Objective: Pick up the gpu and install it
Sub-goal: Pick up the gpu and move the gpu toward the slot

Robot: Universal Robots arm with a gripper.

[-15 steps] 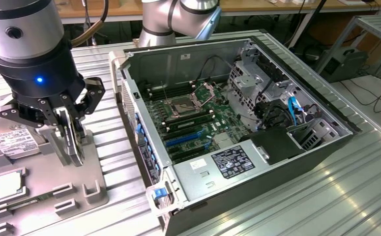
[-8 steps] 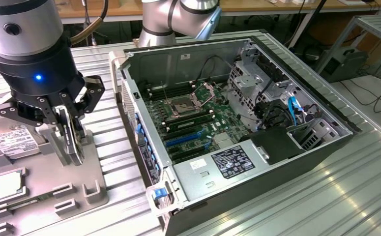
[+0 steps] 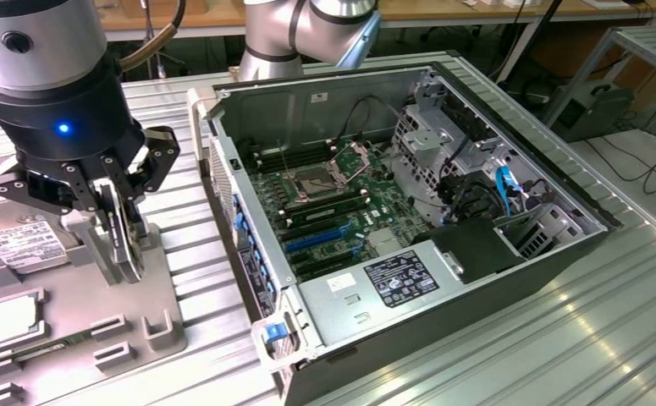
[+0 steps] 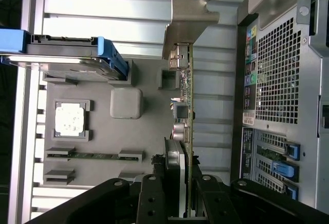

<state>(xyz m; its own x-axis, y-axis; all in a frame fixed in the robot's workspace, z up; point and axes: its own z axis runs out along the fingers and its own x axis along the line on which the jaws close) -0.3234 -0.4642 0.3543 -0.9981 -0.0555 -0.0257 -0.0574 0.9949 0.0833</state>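
The gpu (image 3: 125, 244) is a thin black card standing on edge over the grey fixture tray (image 3: 135, 330), at the exterior view's left. My gripper (image 3: 118, 218) is shut on the card's upper edge, one finger on each face. In the wrist view the gpu (image 4: 188, 106) shows edge-on, and its silvery end bracket (image 4: 189, 16) points away from my gripper (image 4: 183, 188). I cannot tell whether the card's lower edge still touches the tray. The open computer case (image 3: 497, 279) lies to the exterior view's right, with blue slots (image 3: 314, 242) on its motherboard.
A silver hard drive (image 3: 20, 243) with a white label and a square processor chip (image 3: 12, 315) rest in the tray beside the card. The wrist view shows the drive's blue rails (image 4: 110, 54), the chip (image 4: 72, 119), a memory stick (image 4: 92, 155) and the case's perforated rear (image 4: 277, 75).
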